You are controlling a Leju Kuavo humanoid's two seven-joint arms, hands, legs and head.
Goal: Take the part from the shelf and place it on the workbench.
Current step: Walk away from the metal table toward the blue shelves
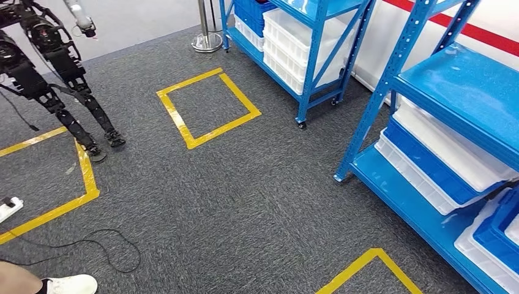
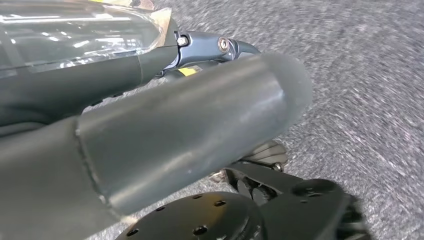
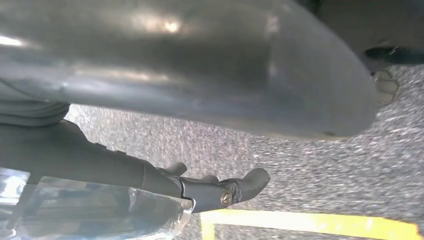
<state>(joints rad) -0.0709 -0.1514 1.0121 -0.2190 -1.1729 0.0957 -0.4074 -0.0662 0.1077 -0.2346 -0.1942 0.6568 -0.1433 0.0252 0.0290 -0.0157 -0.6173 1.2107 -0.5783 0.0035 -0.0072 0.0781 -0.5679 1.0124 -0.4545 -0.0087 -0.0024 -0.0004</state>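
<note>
Two blue shelf racks stand in the head view. The near rack is at the right and holds white bins and blue bins. The far rack at the top centre holds more such bins. I cannot make out any single part in them. My left hand hangs over grey carpet, thumb large in front, dark fingers stretched out with nothing in them. My right hand also hangs over carpet, and its fingers are extended and hold nothing.
A yellow tape square marks the carpet mid-floor, with more tape lines at left and bottom. Another robot's dark legs stand at the upper left. A person's white shoe, a black cable and a stanchion base are on the floor.
</note>
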